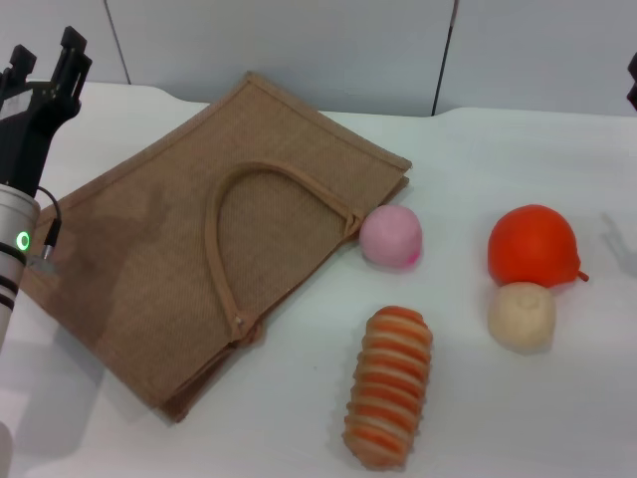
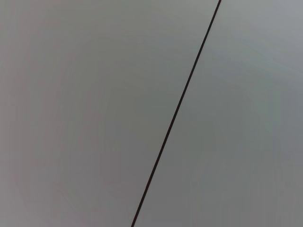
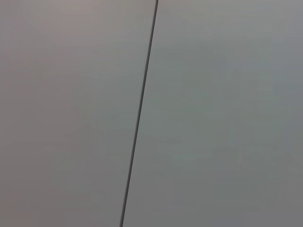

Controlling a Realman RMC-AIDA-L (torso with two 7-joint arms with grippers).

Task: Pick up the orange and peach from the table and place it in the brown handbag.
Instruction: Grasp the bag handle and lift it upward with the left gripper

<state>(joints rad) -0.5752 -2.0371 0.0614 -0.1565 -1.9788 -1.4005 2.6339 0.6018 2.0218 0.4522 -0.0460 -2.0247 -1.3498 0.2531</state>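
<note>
The brown handbag (image 1: 199, 229) lies flat on the white table at the left, its strap handle (image 1: 224, 249) looped on top. The pink peach (image 1: 390, 237) sits on the table right beside the bag's near right corner. The red-orange orange (image 1: 532, 246) sits farther right, touching a cream ball. My left gripper (image 1: 45, 62) is raised at the far left, above the bag's left edge, with its fingers apart and nothing between them. Only a dark sliver of my right gripper (image 1: 633, 80) shows at the right edge, far from the fruit. Both wrist views show only a grey wall.
A pale beige cream ball (image 1: 522, 316) rests just in front of the orange. An orange-and-cream striped ridged roll (image 1: 390, 386) lies in front of the peach. The grey panelled wall (image 1: 299, 45) stands behind the table.
</note>
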